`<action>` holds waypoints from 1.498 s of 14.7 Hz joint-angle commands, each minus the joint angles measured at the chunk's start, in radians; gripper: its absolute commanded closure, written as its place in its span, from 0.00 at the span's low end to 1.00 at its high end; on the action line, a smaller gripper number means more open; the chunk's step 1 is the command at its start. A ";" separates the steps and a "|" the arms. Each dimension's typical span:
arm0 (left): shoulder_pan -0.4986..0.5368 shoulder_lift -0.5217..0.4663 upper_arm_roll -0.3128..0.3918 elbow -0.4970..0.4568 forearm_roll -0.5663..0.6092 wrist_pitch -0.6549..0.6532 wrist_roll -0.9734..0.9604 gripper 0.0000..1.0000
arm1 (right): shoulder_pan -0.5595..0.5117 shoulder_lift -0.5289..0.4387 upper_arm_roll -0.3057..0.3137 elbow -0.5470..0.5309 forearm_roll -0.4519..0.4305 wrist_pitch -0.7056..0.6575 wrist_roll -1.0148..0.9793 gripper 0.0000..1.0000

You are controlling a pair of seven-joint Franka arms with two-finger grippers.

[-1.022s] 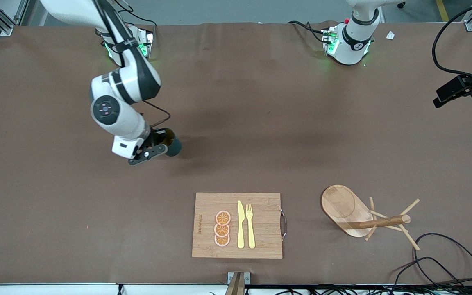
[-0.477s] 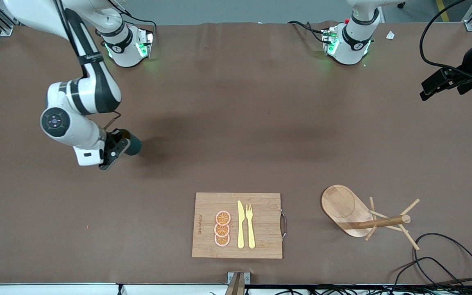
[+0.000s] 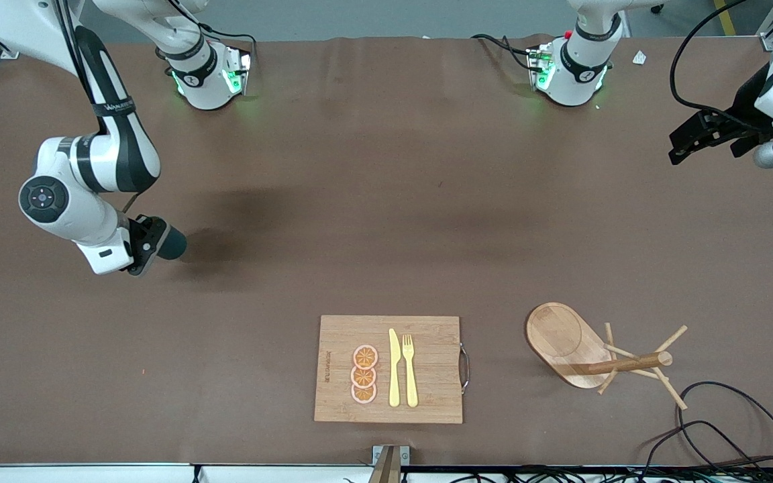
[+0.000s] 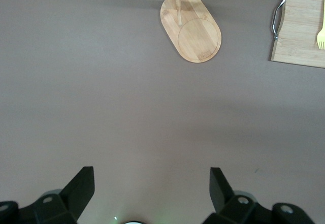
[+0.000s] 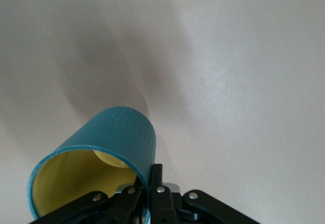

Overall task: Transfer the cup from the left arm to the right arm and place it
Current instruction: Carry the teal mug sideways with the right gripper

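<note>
We found the cup (image 3: 170,242) held by the right gripper (image 3: 147,243), up in the air over bare table (image 3: 386,201) at the right arm's end. Its fingers were pinched on the cup's wall at the rim, one inside and one outside. In the right wrist view the cup (image 5: 99,170) lay tilted on its side, its teal ribbed outside uppermost and its yellow inside open toward the camera, with the right gripper (image 5: 150,196) closed on the rim. We could not see the handle in any view.

The left gripper (image 3: 695,137) hung in the air over the left arm's end of the table, well apart from the cup. In the left wrist view its two fingers (image 4: 81,188) stood wide apart with nothing between them, only bare table under them.

A cutting board (image 3: 427,369) lay on the table near the front camera's edge, well apart from the cup. On it we saw three orange slices (image 3: 364,374) in a row, and beside them a yellow knife (image 3: 394,367) and a yellow fork (image 3: 410,369) lying side by side. A metal handle (image 3: 465,367) was fixed to the board's edge toward the left arm's end. Near that edge, toward the left arm's end, a wooden mug rack (image 3: 594,352) stood upright, its oval base (image 3: 557,335) flat on the table and its pegs (image 3: 668,339) sticking out. Black cables (image 3: 729,429) looped on the table just beside the rack, nearer to the front camera.
</note>
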State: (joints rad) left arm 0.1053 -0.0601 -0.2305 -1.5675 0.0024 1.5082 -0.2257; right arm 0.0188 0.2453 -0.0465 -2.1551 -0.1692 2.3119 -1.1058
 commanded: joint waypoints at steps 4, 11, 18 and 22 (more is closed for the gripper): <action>0.007 -0.015 -0.001 -0.011 -0.001 0.010 0.020 0.00 | -0.074 -0.050 0.019 -0.107 -0.061 0.049 -0.002 1.00; 0.008 -0.014 -0.001 0.000 -0.001 0.012 0.019 0.00 | -0.108 -0.081 0.020 -0.187 -0.061 0.096 0.000 1.00; 0.014 -0.010 0.000 0.014 -0.002 0.010 0.017 0.00 | -0.097 -0.084 0.025 -0.207 -0.061 0.106 0.001 0.97; 0.013 -0.001 0.000 0.012 -0.001 0.010 0.019 0.00 | -0.097 -0.080 0.025 -0.209 -0.061 0.103 0.003 0.73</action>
State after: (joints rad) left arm 0.1118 -0.0591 -0.2280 -1.5569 0.0024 1.5162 -0.2257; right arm -0.0732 0.2039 -0.0254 -2.3242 -0.2061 2.4043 -1.1081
